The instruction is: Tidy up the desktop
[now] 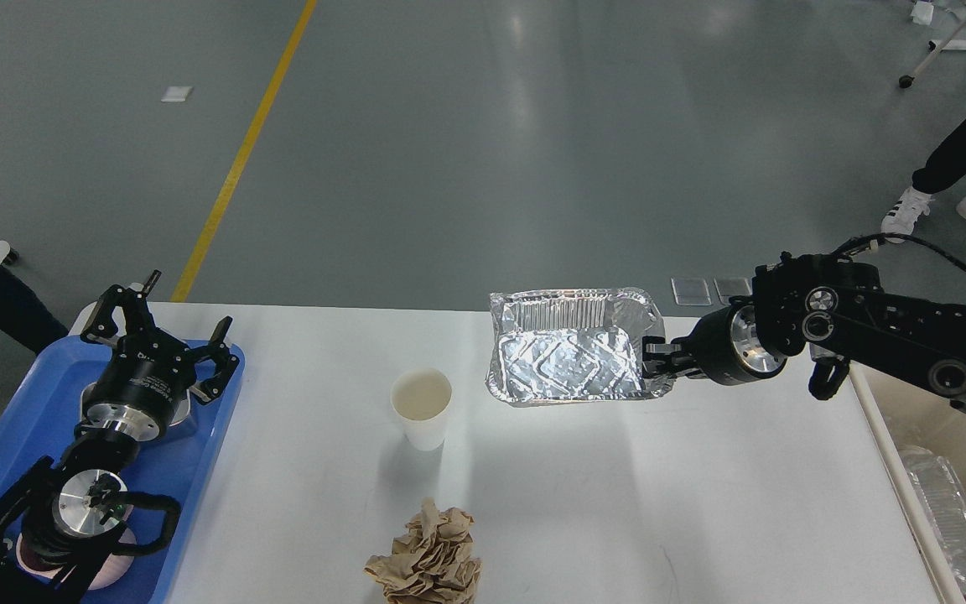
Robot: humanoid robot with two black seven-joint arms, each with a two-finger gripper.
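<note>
The white desktop point(617, 486) fills the lower part of the head view. My right gripper point(652, 359) is shut on the right rim of a crinkled foil tray point(571, 359) and holds it above the far middle of the desktop. A white paper cup point(422, 407) stands upright left of the foil tray. A crumpled brown paper ball point(428, 558) lies at the near edge. My left gripper point(160, 331) is open and empty above the blue tray point(30, 419) at the left.
A beige bin point(944, 470) with a foil container point(948, 516) in it sits off the right edge of the desktop. Dishes lie in the blue tray under my left arm. A person's legs point(961, 168) stand on the floor at far right.
</note>
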